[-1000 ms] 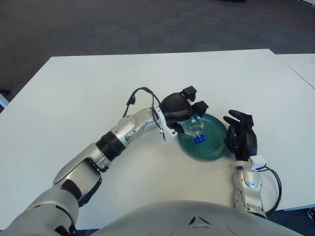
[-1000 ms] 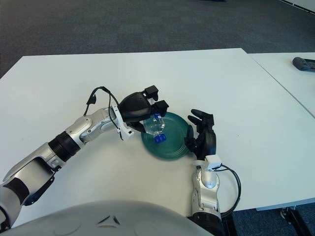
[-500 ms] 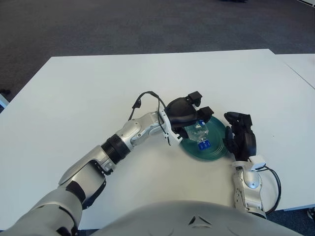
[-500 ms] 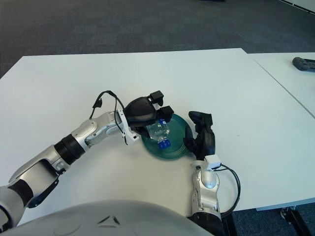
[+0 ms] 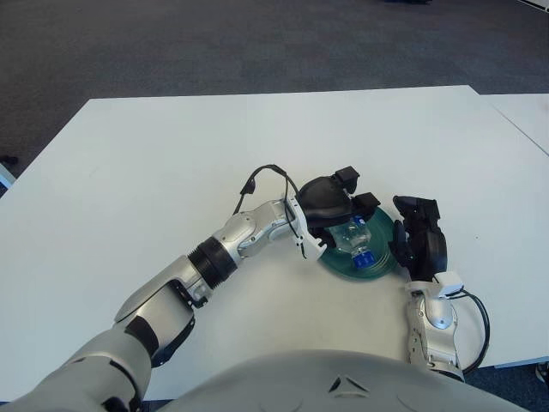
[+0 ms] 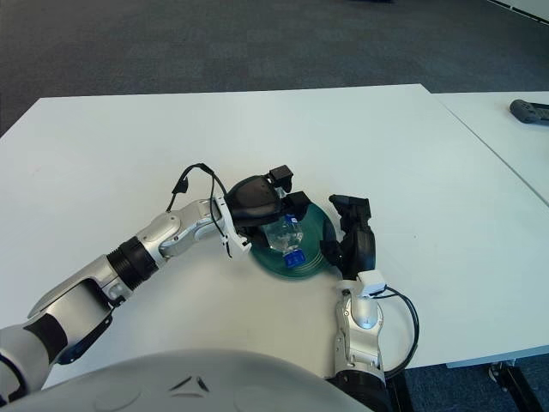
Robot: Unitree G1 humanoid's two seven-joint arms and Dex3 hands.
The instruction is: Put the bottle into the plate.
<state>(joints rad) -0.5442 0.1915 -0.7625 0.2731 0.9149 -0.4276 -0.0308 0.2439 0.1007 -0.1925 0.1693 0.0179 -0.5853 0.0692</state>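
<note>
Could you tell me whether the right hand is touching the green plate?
Not touching. In the right eye view the right hand hovers above the right rim of the plate, with no table showing between them.

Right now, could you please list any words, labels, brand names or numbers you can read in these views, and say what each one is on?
No text can be read anywhere.
bottle: clear with a blue cap; no label can be made out; it is held over the green plate by the left hand.
right hand, beside the plate: no markings can be made out.
</note>
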